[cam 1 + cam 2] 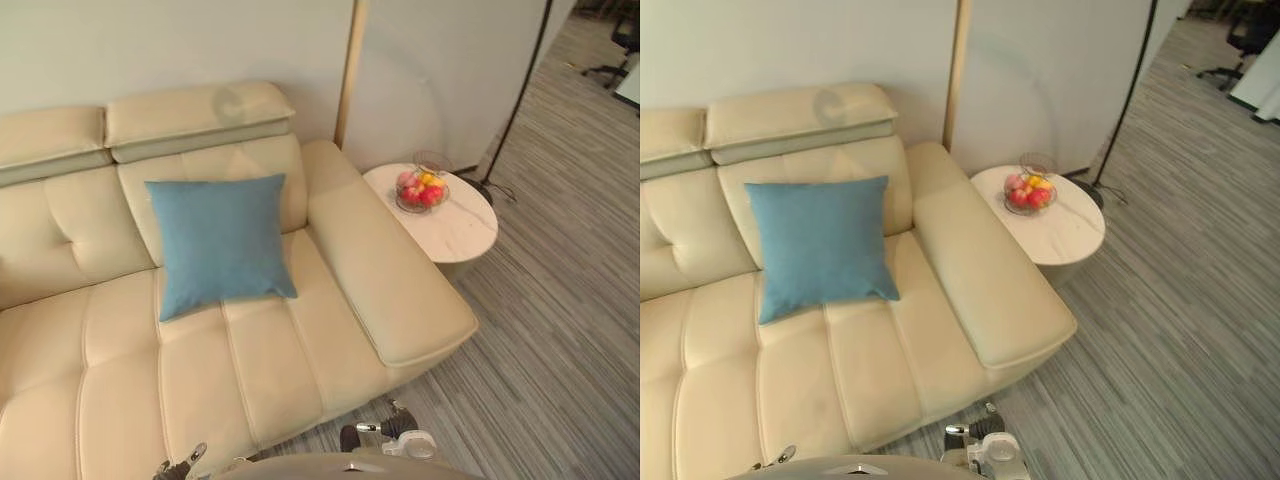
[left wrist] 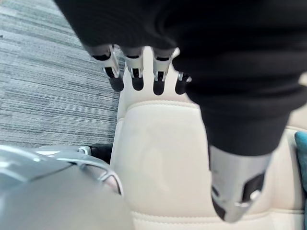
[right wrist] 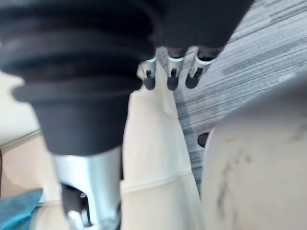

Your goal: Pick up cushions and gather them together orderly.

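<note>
- One blue cushion (image 1: 220, 245) was in view, left of centre in the left eye view. It stood tilted against the backrest of the cream sofa (image 1: 330, 340), with its lower edge on the seat. Neither hand touched it.
- Left hand (image 2: 216, 57): its fingers (image 2: 135, 72) were released and near straight, holding nothing, over the cream upholstery. A sliver of the cushion showed at the edge of the left wrist view.
- Right hand (image 3: 96, 72): its fingers (image 3: 172, 76) were likewise released and empty, by the sofa's front edge. A blue corner showed in the right wrist view.
- Step in hand, as judged: the approach. No grasp had begun.
- Suggested method: reach over the seat, take the cushion at a side edge or top corner, and curl the fingers well round the fabric. A soft filling is likely to sag, so a two-handed lift would keep it square for orderly placing.
- Edges: the headrest (image 1: 195, 115) lay above the cushion and the broad armrest (image 1: 390, 280) to its right. The seat front ran along the lower part of the frame.
- Open room: bare seat lay left of and below the cushion, enough to set it down or slide it.
- Hazard: the small round side table (image 1: 465, 235) with its fruit bowl (image 1: 422, 190) stood just beside the armrest at right of centre. A thin lamp pole (image 1: 515, 105) stood behind it, so wide swings of the right arm should be avoided.
- Striped carpet (image 1: 560, 350) filled the right of the frame, with nothing lying on it near the sofa.
</note>
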